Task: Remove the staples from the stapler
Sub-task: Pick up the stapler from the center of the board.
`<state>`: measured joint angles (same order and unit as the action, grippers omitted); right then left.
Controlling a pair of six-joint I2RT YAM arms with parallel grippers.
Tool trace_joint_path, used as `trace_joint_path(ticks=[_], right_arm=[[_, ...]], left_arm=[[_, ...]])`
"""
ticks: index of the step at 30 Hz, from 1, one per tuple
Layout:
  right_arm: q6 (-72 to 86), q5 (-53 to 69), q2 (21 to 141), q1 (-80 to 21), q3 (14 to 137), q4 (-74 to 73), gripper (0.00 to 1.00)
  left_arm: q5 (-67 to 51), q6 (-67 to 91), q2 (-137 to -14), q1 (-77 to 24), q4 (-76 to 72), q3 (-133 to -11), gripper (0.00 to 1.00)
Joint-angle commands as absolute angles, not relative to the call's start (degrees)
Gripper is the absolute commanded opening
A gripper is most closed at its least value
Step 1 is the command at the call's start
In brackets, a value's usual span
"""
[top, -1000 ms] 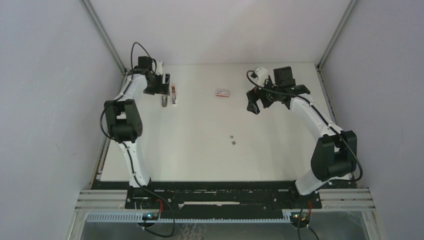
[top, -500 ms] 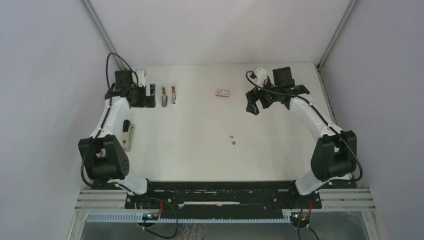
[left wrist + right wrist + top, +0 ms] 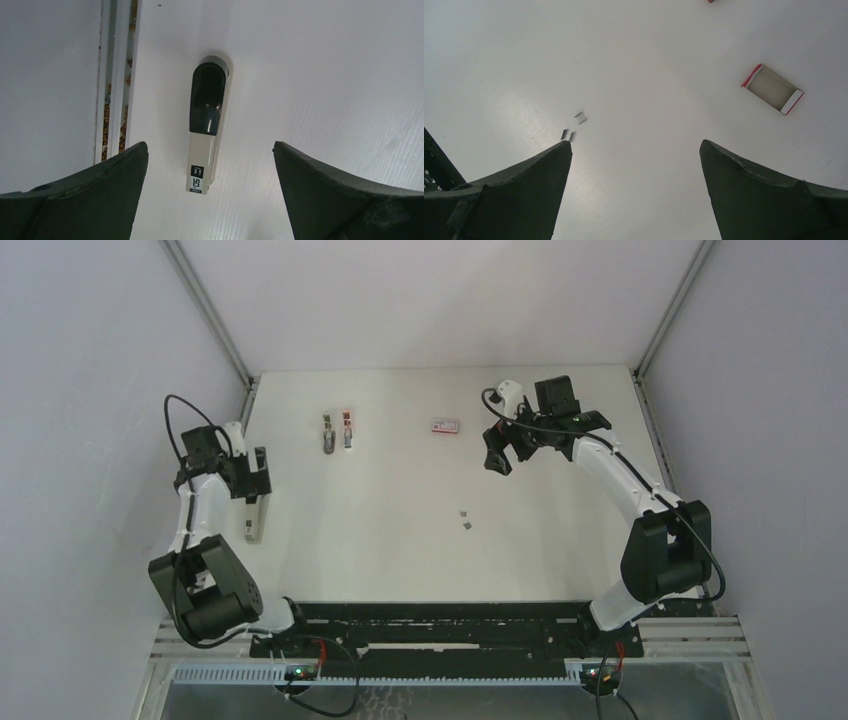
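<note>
From above, the left hand (image 3: 252, 472) hangs spread and empty at the desk's (image 3: 400, 570) 9 o'clock edge, just at 12 o'clock of the one stapler (image 3: 254, 521). The right hand (image 3: 500, 448), also spread and empty, sits toward 1 o'clock. Two staples (image 3: 468, 526) lie loose near the middle, well apart from the stapler. One red-and-white box (image 3: 445, 425) rests at 12 o'clock, and two slim items (image 3: 327, 435) at 11 o'clock (too small to name).

Left wrist: the stapler lies flat below the parted fingers, black cap toward 12 o'clock. It looks stiff and solid, best gripped across its narrow sides.

Right wrist: both staples show at 9 o'clock, the open box at 2 o'clock. I judge the staples light, slick and easily snapped, so pinch them gently along their length
</note>
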<state>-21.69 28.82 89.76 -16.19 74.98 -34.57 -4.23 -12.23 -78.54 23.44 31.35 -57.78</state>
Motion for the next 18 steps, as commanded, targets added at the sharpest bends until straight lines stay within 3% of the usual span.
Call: trace_joint_path(ticks=[1,10,13,18], right_arm=[[-22.8,30.1,88.0,-16.9,75.2,-34.0,1.00],[-22.9,30.4,88.1,-16.8,75.2,-34.2,1.00],[-23.1,30.2,88.2,-16.8,75.2,-34.2,1.00],[-23.2,30.2,88.2,-16.7,75.2,-34.2,1.00]], left_arm=[[-5.7,-14.9,-81.0,25.3,26.7,-56.3,1.00],[-8.6,-15.5,-90.7,26.5,24.8,-60.8,0.95],[-10.2,-15.6,-93.4,26.7,25.3,-62.6,0.89],[-12.7,-15.3,-95.6,27.1,25.8,-63.9,0.68]])
